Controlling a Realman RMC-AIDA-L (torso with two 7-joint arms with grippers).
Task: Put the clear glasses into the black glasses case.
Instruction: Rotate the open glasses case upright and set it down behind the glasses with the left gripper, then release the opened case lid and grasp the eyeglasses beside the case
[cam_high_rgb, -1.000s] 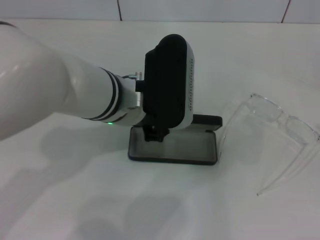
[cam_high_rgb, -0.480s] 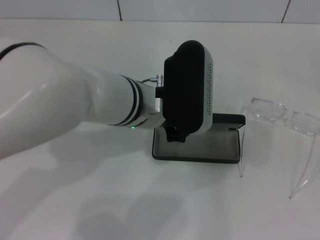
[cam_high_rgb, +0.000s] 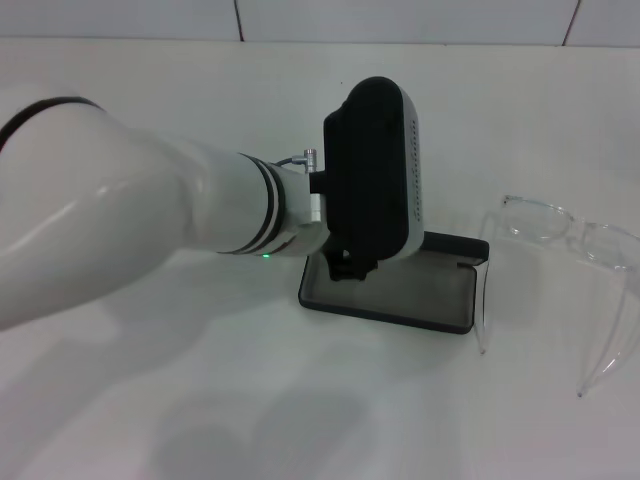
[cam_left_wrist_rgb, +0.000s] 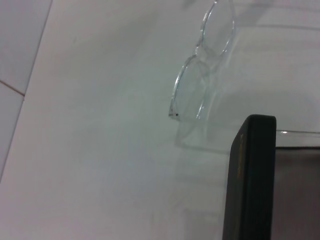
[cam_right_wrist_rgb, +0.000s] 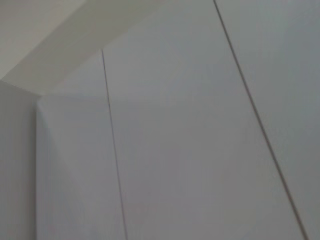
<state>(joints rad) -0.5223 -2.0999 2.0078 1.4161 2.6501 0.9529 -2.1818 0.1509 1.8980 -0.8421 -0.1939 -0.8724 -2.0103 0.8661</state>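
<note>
Fingers of the left gripper (cam_high_rgb: 345, 268) are being hidden behind the arm's black wrist housing (cam_high_rgb: 372, 168), so whether they are parted or closed cannot be told; only a small dark tip is being shown low over the left end of the black glasses case (cam_high_rgb: 400, 295). No contact with the case can be confirmed. The right gripper is not being seen in any view; its wrist camera is being pointed at a bare panelled surface, and that arm is moving.

The case is lying open on the white counter (cam_high_rgb: 200, 400), its grey-lined tray facing up and its long axis running left to right, slightly skewed. The clear glasses (cam_high_rgb: 560, 250) are resting on the counter just beside the case's right end, outside the tray, with one clear arm (cam_high_rgb: 482, 310) lying close along that end. In the left wrist view the glasses (cam_left_wrist_rgb: 200, 90) are being seen beyond the case's dark edge (cam_left_wrist_rgb: 250, 180).

The glasses are lying to the right of the left fingers, past the full length of the case. Their lens is running roughly parallel to the case's long axis. The insertion is judged not yet done.
</note>
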